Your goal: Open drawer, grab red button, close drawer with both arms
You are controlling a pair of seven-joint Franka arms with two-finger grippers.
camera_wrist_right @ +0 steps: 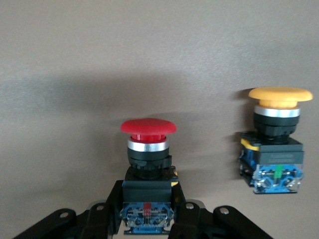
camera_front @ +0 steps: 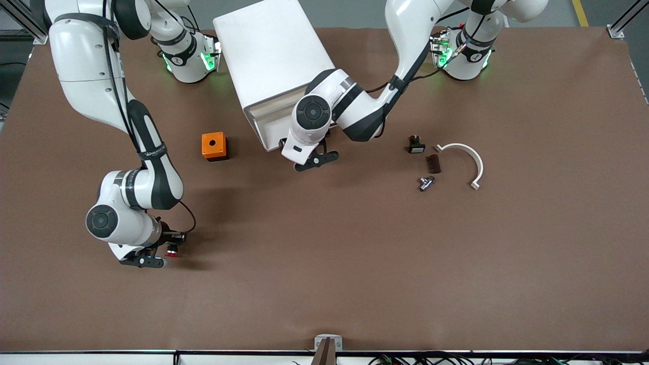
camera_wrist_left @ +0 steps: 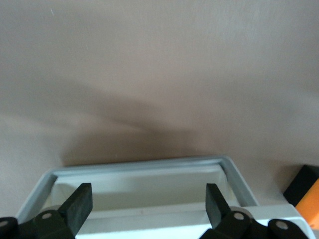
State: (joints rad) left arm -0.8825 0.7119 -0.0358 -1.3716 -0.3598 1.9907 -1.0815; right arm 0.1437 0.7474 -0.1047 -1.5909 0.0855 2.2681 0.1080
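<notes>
1. Right gripper point(camera_wrist_right: 148, 219): pressed onto the button point(camera_wrist_right: 148, 149), held low over the table point(camera_front: 355, 263); a yellow-capped button point(camera_wrist_right: 276, 142) is seen beside it.
2. Left gripper point(camera_wrist_left: 148, 204): spread wide, positioned at the drawer point(camera_wrist_left: 144, 172), which is pulled out of the cabinet point(camera_front: 268, 50).

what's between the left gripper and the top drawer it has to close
Nothing visible. The left gripper hangs open right over the pulled-out drawer. The right gripper is shut on the red button, toward the right arm's end of the table.
</notes>
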